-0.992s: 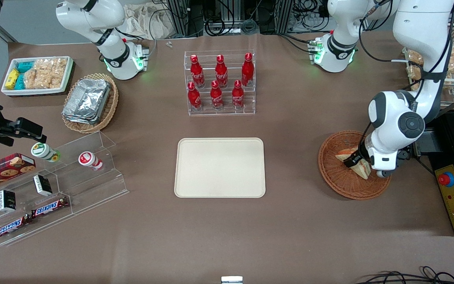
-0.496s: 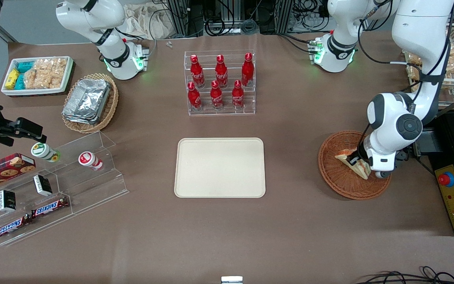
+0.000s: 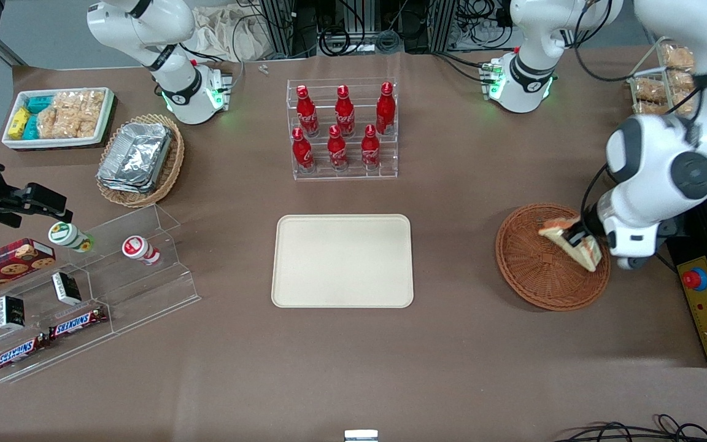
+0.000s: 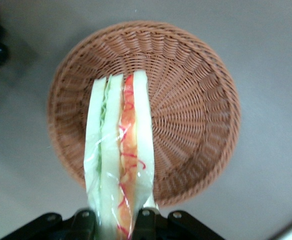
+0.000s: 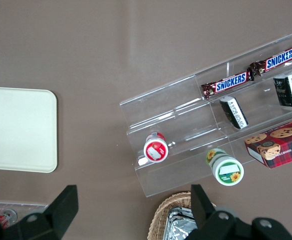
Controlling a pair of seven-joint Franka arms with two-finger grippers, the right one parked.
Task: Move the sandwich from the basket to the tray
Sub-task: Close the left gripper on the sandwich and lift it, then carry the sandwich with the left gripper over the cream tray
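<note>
One gripper holds the sandwich above the basket on the brown table.

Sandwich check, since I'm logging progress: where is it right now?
The sandwich is clamped in the gripper, lifted above the basket at the working arm's end, not yet over the tray.

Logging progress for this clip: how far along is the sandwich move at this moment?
Done: the pincer has shut on the sandwich and holds it clear above the basket, as the wrist view shows. In hand: the carry is only starting. Left: bring it over to the tray, which holds nothing, and release.
</note>
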